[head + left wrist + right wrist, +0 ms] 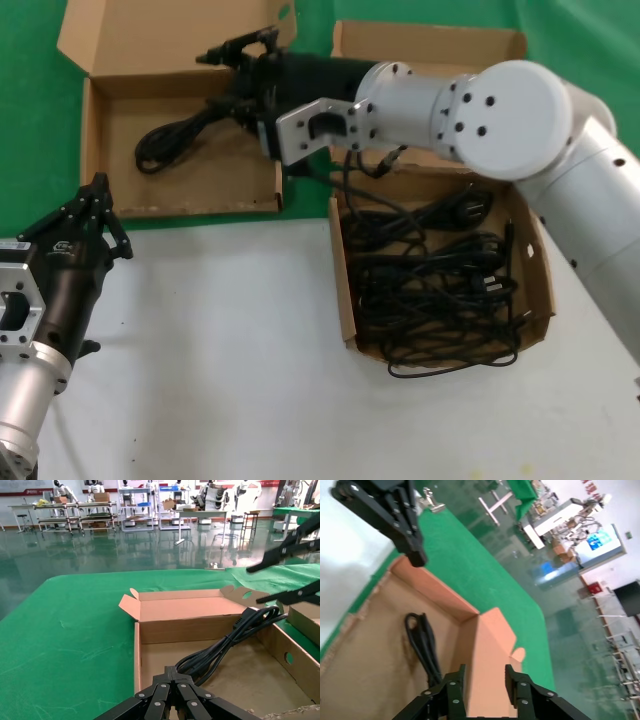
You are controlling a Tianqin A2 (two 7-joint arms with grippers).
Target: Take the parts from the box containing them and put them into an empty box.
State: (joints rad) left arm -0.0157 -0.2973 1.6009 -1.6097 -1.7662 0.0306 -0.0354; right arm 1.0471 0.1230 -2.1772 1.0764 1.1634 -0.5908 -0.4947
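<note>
The wide shallow box [210,182] with the slant-sided lid [150,35] lies at the back left and holds one coiled black cable [165,140]. To its right, the box with the torn lid fold [343,290] is full of tangled black cables [430,280]. My right gripper [240,45] reaches across over the wide box's back edge. It is open and empty [484,672], above the cable [422,640]. My left gripper [97,185] is shut and empty [175,670], hovering just in front of the wide box [150,630] and its cable [225,640].
The boxes sit where a green cloth [30,110] meets the white tabletop [220,340] in front. My right arm [480,110] spans the back of the full box. The right gripper's fingers [285,550] show in the left wrist view.
</note>
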